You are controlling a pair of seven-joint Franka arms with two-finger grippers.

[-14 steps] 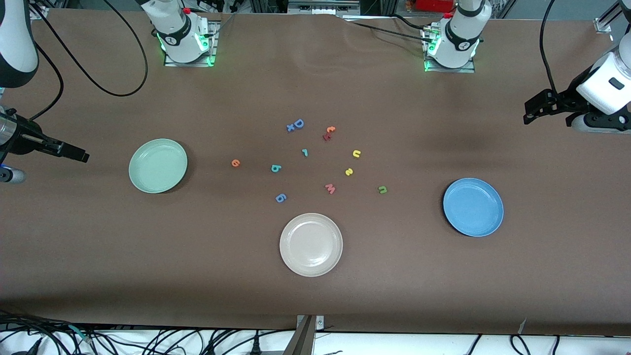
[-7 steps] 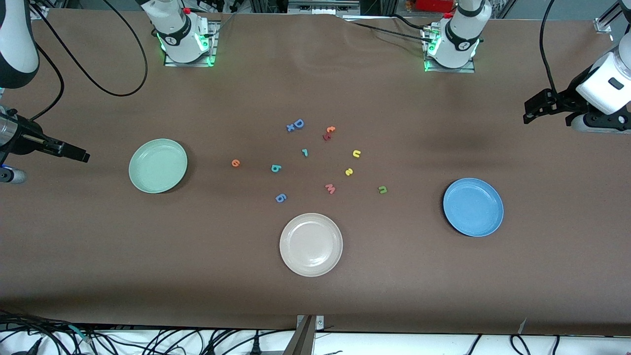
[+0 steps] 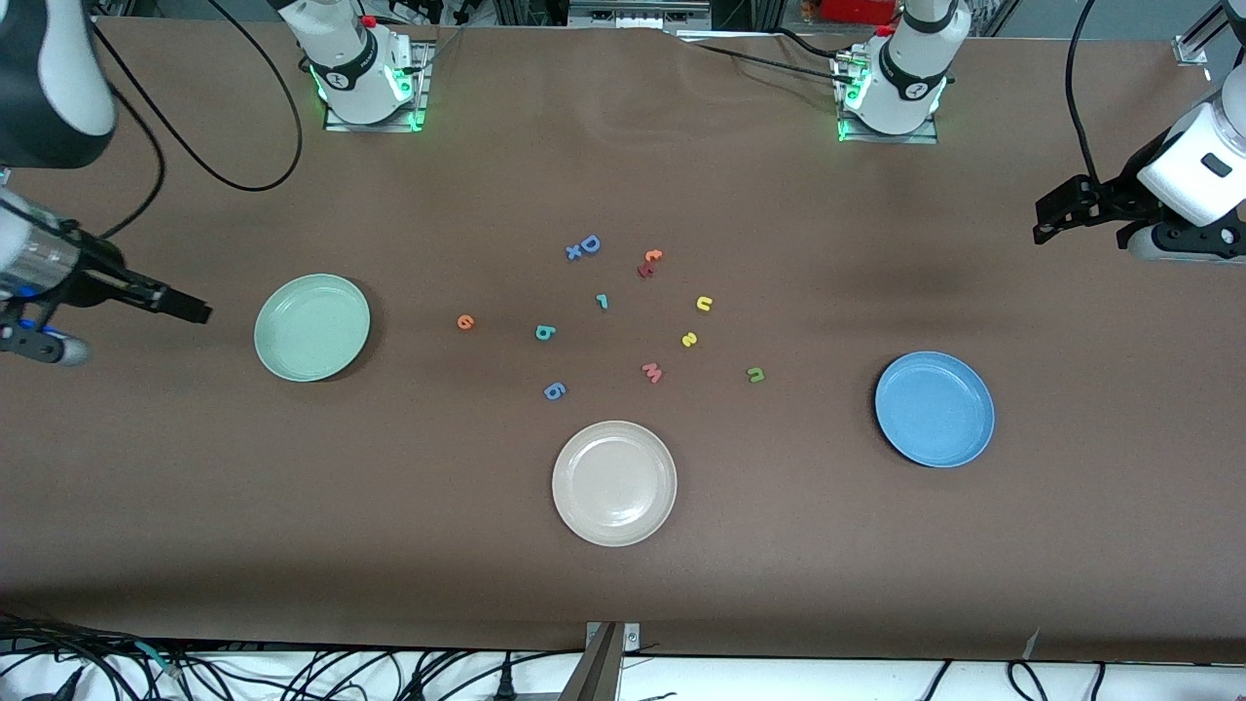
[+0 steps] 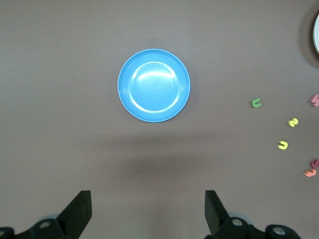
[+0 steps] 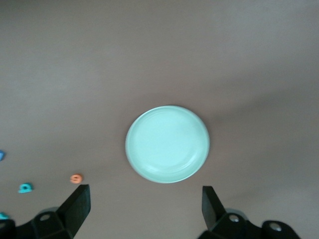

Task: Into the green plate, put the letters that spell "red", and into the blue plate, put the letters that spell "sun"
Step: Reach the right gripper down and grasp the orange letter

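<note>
Scattered mid-table: orange e (image 3: 465, 322), teal d (image 3: 545, 333) and thin teal r (image 3: 602, 301) toward the right arm's end; yellow u (image 3: 705, 304), yellow s (image 3: 689, 339) and olive n (image 3: 755, 374) toward the left arm's end. None in a plate. Green plate (image 3: 311, 327) empty at the right arm's end, nearest to the e; blue plate (image 3: 934, 409) empty at the left arm's end, nearest to the n and a little nearer the camera. Right tool (image 3: 190, 312) up over bare table (image 3: 623, 604) just beside the green plate, on the side away from the letters, fingers spread wide, holding nothing; plate between it and the e. In the right wrist view, green plate centred just ahead of the spread fingers (image 5: 75, 204). Left tool (image 3: 1046, 229) high over the table's end, well apart from the sun letters, fingers wide apart and empty; blue plate lying between the two. Among the letters: blue capital D (image 3: 589, 243), orange-and-red pair (image 3: 648, 263), pink w (image 3: 652, 372), periwinkle 6 shape (image 3: 554, 391). White plate (image 3: 614, 483) nearest the camera, just below the 6 and the w.
</note>
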